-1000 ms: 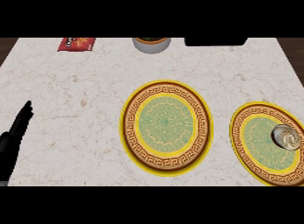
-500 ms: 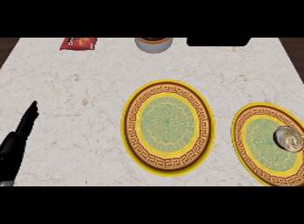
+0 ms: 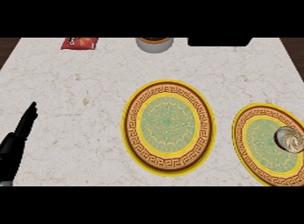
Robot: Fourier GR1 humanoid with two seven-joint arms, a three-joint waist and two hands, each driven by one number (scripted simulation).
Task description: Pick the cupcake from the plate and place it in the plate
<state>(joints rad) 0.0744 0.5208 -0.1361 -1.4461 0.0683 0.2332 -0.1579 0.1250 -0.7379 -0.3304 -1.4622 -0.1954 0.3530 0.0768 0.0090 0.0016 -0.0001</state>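
Two round plates with gold and brown patterned rims lie on the marble counter. The middle plate [image 3: 169, 127] carries nothing. The right plate [image 3: 252, 148] holds the cupcake [image 3: 290, 139], a small pale swirl near its right rim. My left hand [image 3: 13, 146] shows at the lower left, fingers straight and pointing up, well left of both plates and touching nothing. My right hand is out of the picture.
A red snack packet [image 3: 79, 42] lies at the counter's far left edge. A round cup or bowl [image 3: 154, 43] stands at the far middle, and a dark block [image 3: 219, 42] sits to its right. Dark floor borders the counter on both sides.
My left hand has shifted slightly to the right and down. The plates and cupcake have not moved on the counter.
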